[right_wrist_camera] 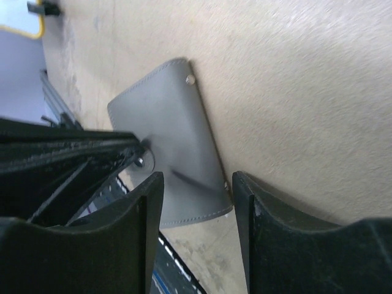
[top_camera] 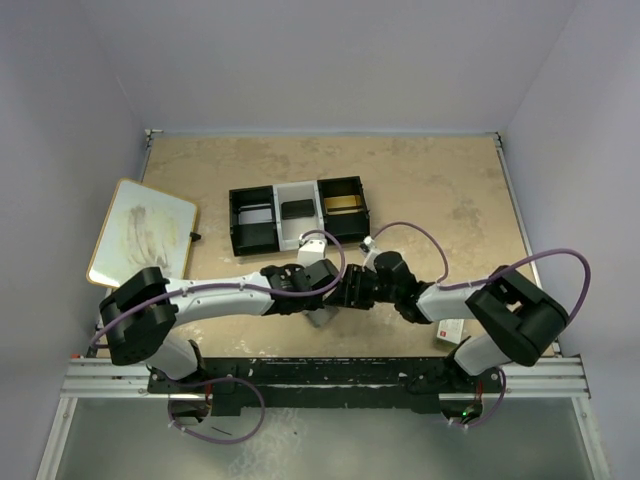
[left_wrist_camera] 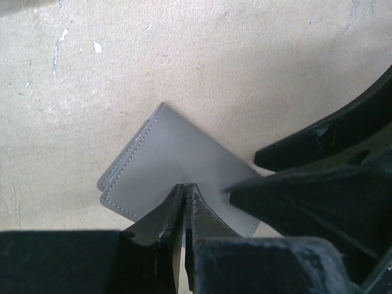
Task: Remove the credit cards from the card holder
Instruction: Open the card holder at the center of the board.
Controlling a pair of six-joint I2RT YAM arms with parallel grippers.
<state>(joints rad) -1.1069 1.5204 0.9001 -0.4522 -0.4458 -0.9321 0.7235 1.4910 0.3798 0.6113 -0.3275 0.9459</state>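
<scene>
Top external view: two robot arms reach inward and meet low over the near middle of a tan table (top_camera: 450,180), hiding most of what lies under them. A three-compartment tray (top_camera: 300,215) sits just beyond them, apart from the work.

Left wrist view: the card holder (left_wrist_camera: 171,162) lies flat on the table, grey and stitched, folded shut. The left gripper (left_wrist_camera: 184,188) has its fingers pressed together, tips down on the holder's near edge (whether they pinch a panel between them cannot be told).

Right wrist view: the right gripper (right_wrist_camera: 197,180) stands with its jaws apart and holds nothing. The holder's end shows in the gap between them.

No credit card shows anywhere, neither on the table nor peeking out of the holder. On that evidence the task looks barely begun. The holder is not yet opened, and every card is yet to be drawn out.
</scene>
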